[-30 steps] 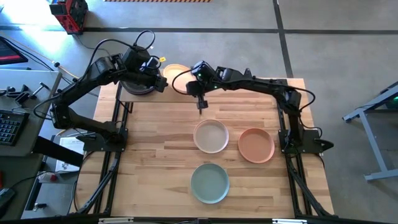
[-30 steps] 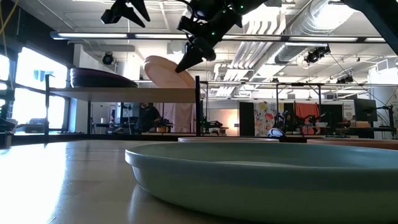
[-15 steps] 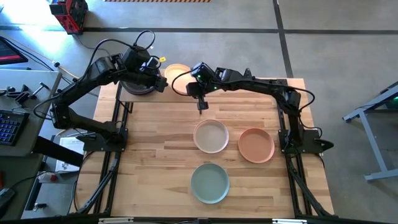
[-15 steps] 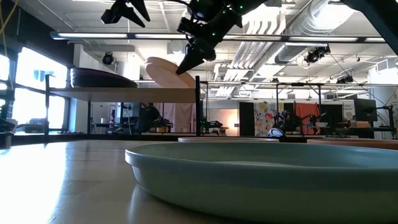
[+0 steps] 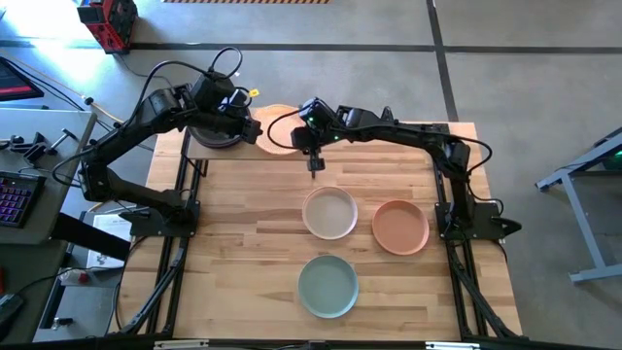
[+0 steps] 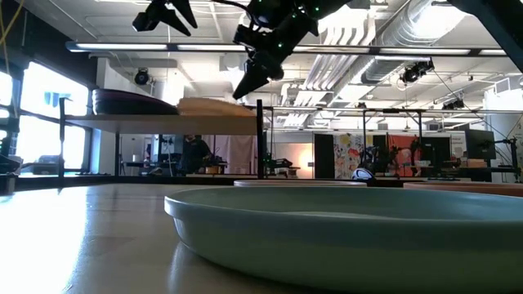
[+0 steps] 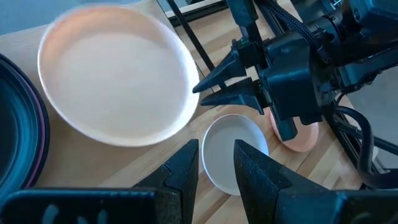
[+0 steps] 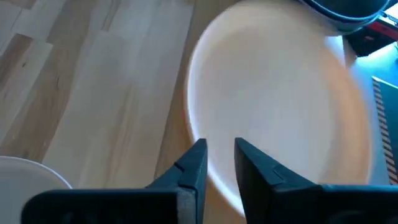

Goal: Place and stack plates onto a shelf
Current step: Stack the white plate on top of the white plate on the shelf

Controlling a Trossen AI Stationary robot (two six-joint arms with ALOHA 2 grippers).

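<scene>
Dropped flat onto the shelf [image 6: 163, 124], the beige plate [image 5: 276, 143] lies free of the spread right hand [image 6: 245, 88].

Grey concrete floor [image 5: 525, 58]; bright windows [image 6: 37, 114] — ceiling ducts [image 6: 409, 33]; possibly workstations behind.

- Beige plate [image 5: 276, 144]: pale peach-tan, plain.
- Cream plate [image 5: 329, 213]: off-white, plain.
- Terracotta plate [image 5: 400, 227]: soft orange.
- Sage plate [image 5: 328, 286]: pale grey-green.
- Dark plate stack [image 5: 212, 133]: black, with a purple rim showing in the left wrist view.
- Bench [image 5: 243, 253]: light wood in lengthwise butcher-block stripes.
- Shelf [image 6: 163, 124]: pale plank, black uprights.
- Arms and both tools: black.
</scene>
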